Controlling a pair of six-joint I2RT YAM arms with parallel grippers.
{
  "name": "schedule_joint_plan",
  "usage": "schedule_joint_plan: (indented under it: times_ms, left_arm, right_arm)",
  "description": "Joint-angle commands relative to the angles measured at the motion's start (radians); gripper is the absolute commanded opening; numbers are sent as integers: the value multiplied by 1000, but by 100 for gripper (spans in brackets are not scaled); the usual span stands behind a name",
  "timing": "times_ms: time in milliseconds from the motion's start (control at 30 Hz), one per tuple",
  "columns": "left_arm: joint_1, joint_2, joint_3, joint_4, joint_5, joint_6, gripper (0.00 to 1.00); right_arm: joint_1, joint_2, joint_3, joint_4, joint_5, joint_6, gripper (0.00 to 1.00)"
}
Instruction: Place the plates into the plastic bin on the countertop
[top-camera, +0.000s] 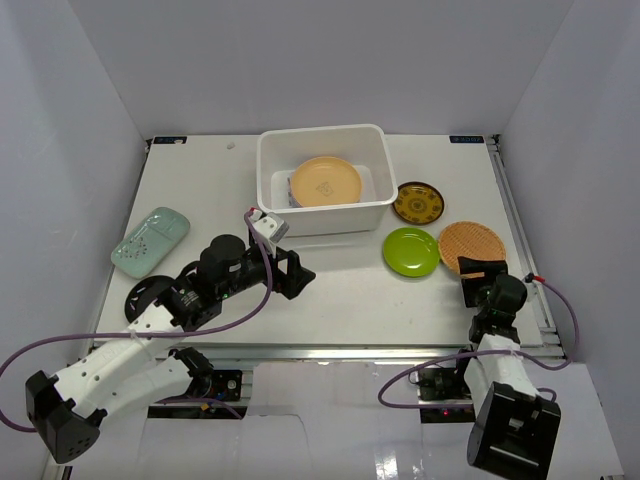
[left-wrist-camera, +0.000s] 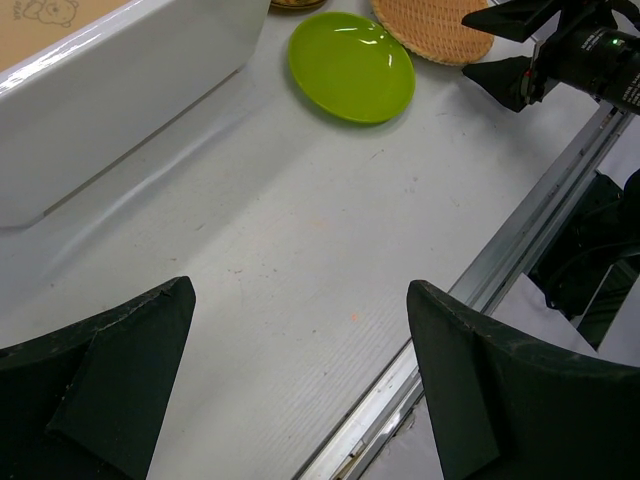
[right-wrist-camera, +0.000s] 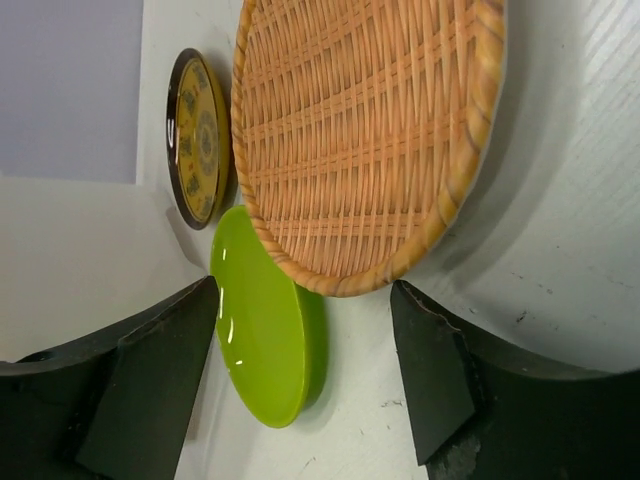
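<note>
The white plastic bin stands at the back centre of the countertop. A tan plate lies in it on top of other dishes. To the bin's right lie a yellow-patterned dark plate, a lime green plate and a ribbed orange plate. A mint-green oblong plate and a black plate lie at the left. My left gripper is open and empty in front of the bin. My right gripper is open at the orange plate's near edge, beside the lime plate.
The left wrist view shows the bin's front wall, the lime plate and the metal rail along the table's front edge. White walls enclose the table on three sides. The black plate lies partly under my left arm.
</note>
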Motion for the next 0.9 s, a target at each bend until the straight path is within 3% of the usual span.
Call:
schedule_joint_plan:
  times_ms: [0, 233, 433, 867]
  left_arm:
    - [1, -19, 18, 2, 30, 1, 98]
    - [0, -21, 16, 0, 26, 7, 98]
    - [0, -10, 19, -1, 20, 9, 98]
    - [0, 8, 19, -1, -17, 18, 98]
  right_arm:
    - [-6, 66, -95, 136, 33, 86, 74]
    - [-8, 246, -152, 377, 105, 192, 63]
    - [-3, 392, -154, 491, 9, 248, 60]
    - [12, 536, -116, 505, 93, 243, 55]
